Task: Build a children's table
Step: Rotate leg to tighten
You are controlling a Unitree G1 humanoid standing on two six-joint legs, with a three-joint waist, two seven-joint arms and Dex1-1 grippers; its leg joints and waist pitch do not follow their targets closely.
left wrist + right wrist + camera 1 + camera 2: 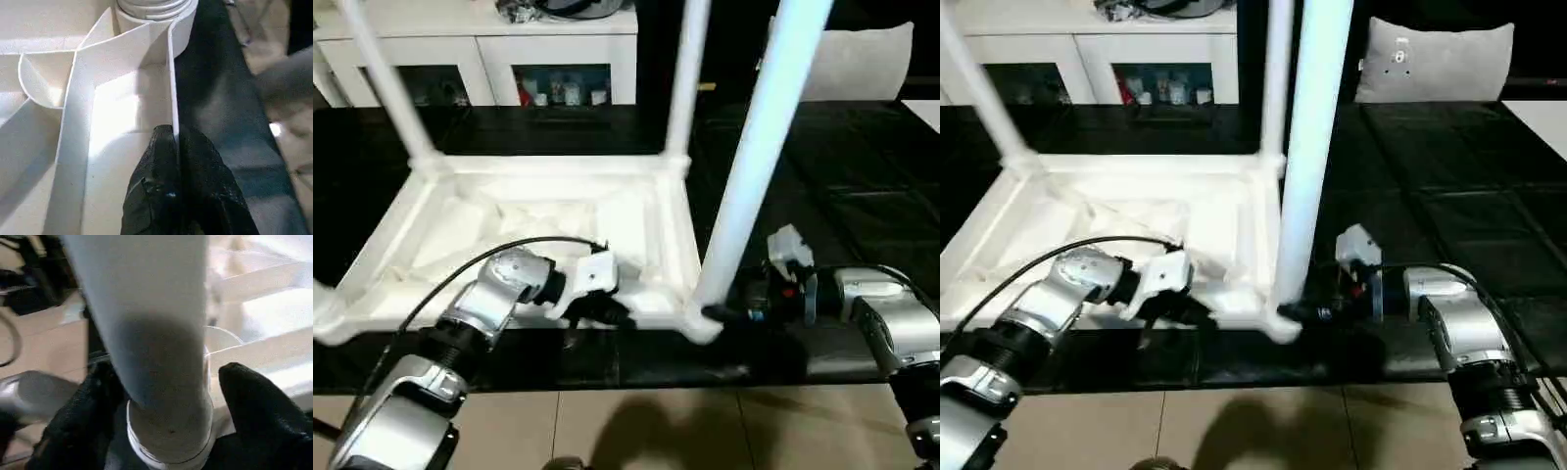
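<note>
The children's table point(548, 230) lies upside down on the black mat point(1449, 196), light stiff plastic. Left gripper point(175, 147) pinches its near rim; right gripper point(164, 396) straddles the near-right leg point(759, 147) base, grip unclear. Hold low.

The children's table point(636, 211) was all white, its near leg point(754, 166) faintly bluish. It lay on a black mat point(1430, 176). The floor point(636, 426) was beige tile, the cushion point(1435, 64) grey, the cabinet point(480, 44) white.
</note>
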